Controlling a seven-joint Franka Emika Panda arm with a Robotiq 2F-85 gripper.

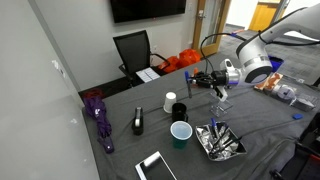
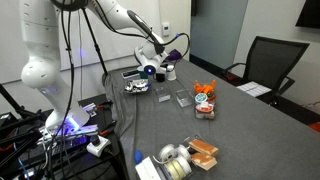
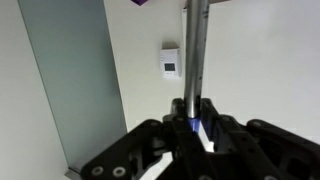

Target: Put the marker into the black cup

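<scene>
Gripper (image 3: 197, 128) fills the near wrist view, jaws pinched tight on the marker (image 3: 203, 138). I hold it raised above the table (image 1: 125, 148), right of the black cup (image 1: 180, 110). Transport step, I judge; next I must centre it over the cup's mouth, then release.

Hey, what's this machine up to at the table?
A robot arm's gripper is clamped on a slim marker and holds it in the air over the grey table. The black cup it is meant for stands on the table between a white cup and a green cup. The marker is not in any cup yet.
</scene>
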